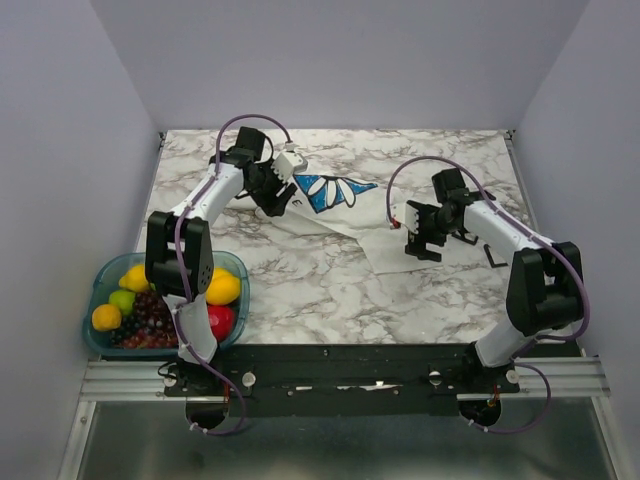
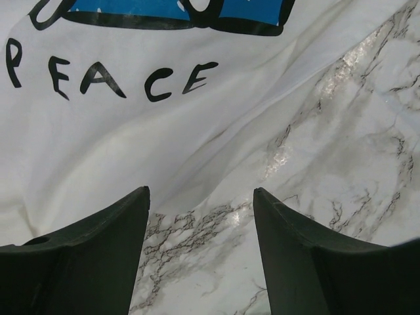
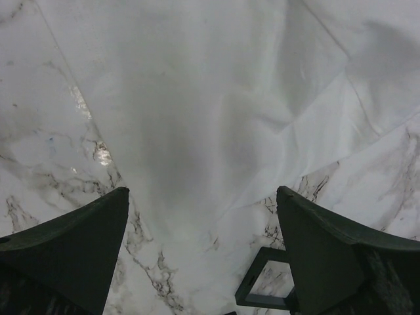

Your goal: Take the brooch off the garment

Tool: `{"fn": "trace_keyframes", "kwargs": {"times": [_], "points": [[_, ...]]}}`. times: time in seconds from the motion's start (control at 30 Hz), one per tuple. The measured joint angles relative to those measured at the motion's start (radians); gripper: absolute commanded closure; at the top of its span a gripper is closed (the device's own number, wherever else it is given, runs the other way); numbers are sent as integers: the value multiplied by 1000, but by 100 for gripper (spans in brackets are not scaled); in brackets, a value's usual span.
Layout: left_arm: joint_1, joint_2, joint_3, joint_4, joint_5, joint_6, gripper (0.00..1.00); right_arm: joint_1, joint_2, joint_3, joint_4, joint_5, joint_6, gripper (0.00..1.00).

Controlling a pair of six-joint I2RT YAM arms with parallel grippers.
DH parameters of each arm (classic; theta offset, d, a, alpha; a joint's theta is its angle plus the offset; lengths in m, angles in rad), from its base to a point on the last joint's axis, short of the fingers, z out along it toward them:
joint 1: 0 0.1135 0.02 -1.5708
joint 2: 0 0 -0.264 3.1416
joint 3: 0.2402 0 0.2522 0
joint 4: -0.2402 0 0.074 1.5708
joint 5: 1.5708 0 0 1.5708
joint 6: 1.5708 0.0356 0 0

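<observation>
nearest to you, at the left front corner of the worktop (image 1: 300, 290), stands a blue-green bowl (image 1: 98, 275) with fruit: yellow, green, orange and red pieces and dark grapes (image 1: 150, 312). in the top view the left arm (image 1: 205, 200) partly covers the bowl's right side and stretches toward the far left part of the worktop. the right arm (image 1: 500, 225) comes in from the right, and its jaws hang over the middle-right area.

in the right wrist view a small black square frame (image 3: 262, 285) lies on the marble just beside the right finger (image 3: 328, 262); whether the two touch, you cannot tell. the right jaws are apart with nothing between them, and below the gap you see plain white cloth.

this cloth is the garment (image 1: 345, 215). it lies spread with some folds across the middle of the worktop, from under the right jaws to the left jaws farther away.

the left jaws are also apart and hold nothing. their fingers (image 2: 85, 262) stand over bare marble just beside the edge of the garment.

past that edge the cloth carries the black letters "peace" (image 2: 108, 75), and beyond them a blue print (image 1: 325, 193) with a black outline. the brooch you cannot make out in any of the three views.
</observation>
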Motion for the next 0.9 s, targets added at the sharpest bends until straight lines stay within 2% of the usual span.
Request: {"fn": "trace_keyframes", "kwargs": {"times": [0.27,0.4,0.5,0.6,0.63,0.73,0.77,0.87,0.9], "points": [[7,0,-24,1,-36,21,28,0,9,-10,24,39,-89,1],[7,-3,-66,0,-47,23,28,0,-1,-66,30,65,-120,2],[7,-17,-98,1,-52,19,28,0,-8,-114,26,90,-140,5],[7,-33,-117,3,-61,12,28,0,-7,-140,37,133,-149,15],[7,-39,-119,4,-65,10,28,0,-2,-145,48,154,-148,19],[7,-52,-122,7,-82,5,28,0,29,-138,76,212,-136,41],[7,-54,-122,9,-89,4,28,0,36,-134,89,228,-129,61],[11,-60,-122,14,-107,1,28,0,67,-114,113,255,-102,94],[14,-60,-122,14,-114,-1,28,0,79,-100,107,260,-87,99]]}}
